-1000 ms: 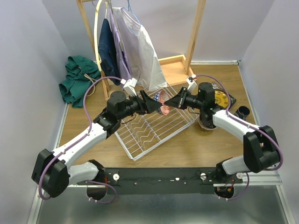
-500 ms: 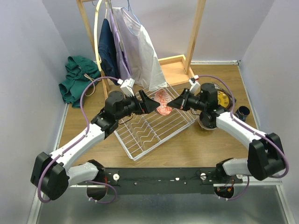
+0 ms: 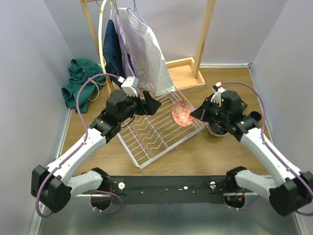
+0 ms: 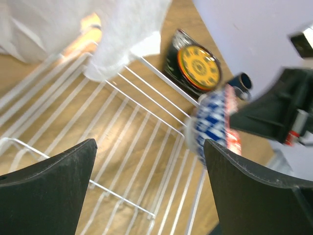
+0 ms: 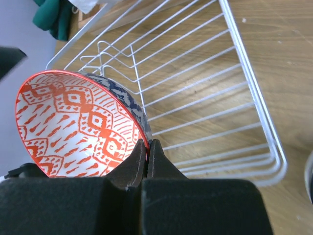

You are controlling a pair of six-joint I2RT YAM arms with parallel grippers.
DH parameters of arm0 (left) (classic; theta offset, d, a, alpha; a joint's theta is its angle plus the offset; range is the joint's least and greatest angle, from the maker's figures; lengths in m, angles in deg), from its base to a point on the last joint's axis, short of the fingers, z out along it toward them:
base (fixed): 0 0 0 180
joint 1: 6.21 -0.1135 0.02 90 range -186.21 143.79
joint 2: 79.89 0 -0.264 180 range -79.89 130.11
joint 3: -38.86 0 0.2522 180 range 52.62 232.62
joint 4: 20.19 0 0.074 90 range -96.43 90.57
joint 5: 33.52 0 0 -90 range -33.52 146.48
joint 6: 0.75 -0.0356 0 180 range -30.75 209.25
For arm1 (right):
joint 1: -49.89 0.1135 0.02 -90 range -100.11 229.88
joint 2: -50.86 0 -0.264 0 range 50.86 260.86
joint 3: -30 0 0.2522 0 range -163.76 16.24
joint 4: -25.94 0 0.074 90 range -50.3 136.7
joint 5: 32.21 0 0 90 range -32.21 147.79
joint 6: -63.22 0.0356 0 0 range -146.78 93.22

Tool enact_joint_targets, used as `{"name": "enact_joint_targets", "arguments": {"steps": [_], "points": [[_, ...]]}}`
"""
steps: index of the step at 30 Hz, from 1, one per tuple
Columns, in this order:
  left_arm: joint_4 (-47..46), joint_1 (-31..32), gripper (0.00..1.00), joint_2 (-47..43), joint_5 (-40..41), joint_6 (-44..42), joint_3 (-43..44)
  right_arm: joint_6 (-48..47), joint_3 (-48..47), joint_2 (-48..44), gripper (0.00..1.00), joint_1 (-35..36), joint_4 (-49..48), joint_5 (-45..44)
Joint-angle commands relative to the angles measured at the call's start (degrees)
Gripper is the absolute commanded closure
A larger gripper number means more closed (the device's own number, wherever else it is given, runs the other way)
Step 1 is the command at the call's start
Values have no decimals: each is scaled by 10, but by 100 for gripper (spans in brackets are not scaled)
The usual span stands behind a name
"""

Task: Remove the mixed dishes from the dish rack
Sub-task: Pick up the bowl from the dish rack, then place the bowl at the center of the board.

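Ceramic bowl [image 5: 78, 122], handling: judged to be stiff, glazed and slick, fairly light, and likely to chip if knocked. The thin rim is the natural place to take it, as it is taken now. A single rim pinch lets it swing, so it calls for slow moves.
Right gripper [image 5: 147, 143]: the jaws are pressed together on the bowl's rim. One finger is inside against the red pattern, the other outside on the blue-and-white wall.
Bowl, position: tipped on edge in the air with its mouth facing the top camera. It hangs above the dish rack [image 3: 131, 155] at the 2 o'clock corner and appears clear of the wires.
Left gripper [image 3: 152, 102]: the jaws are spread wide and hold nothing. It hovers over the rack's 11 o'clock side.
Dish rack: no other dish shows between its wires.
Unloaded dishes: the yellow plate [image 4: 198, 66] lies on the black square plate [image 4: 172, 58]. The small blue cup [image 3: 254, 117] is near them, on the table [image 3: 205, 156] at the rack's 3 o'clock.
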Motion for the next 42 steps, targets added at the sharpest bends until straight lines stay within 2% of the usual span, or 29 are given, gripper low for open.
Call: {"name": "enact_joint_targets", "arguments": {"steps": [1, 6, 10, 16, 20, 26, 30, 42], "points": [[31, -6, 1, -17, 88, -81, 43, -15, -29, -69, 99, -3, 147, -71], [28, -7, 1, -14, 144, -110, 57, 21, -30, -147, 99, -3, 269, -152], [21, -8, 1, -1, 152, -129, 70, 85, -18, -206, 99, -3, 353, -178], [15, -8, 1, 19, 147, -137, 83, 150, 28, -283, 99, -3, 431, -203], [22, -9, 1, 25, 148, -140, 90, 180, 48, -299, 99, -4, 456, -230], [36, -9, 1, 23, 163, -153, 101, 212, 57, -301, 99, -3, 467, -270], [43, -9, 1, 16, 180, -160, 104, 234, 59, -288, 91, -3, 477, -280], [53, -9, 1, -6, 219, -191, 101, 257, 99, -199, 99, -3, 440, -280]]}}
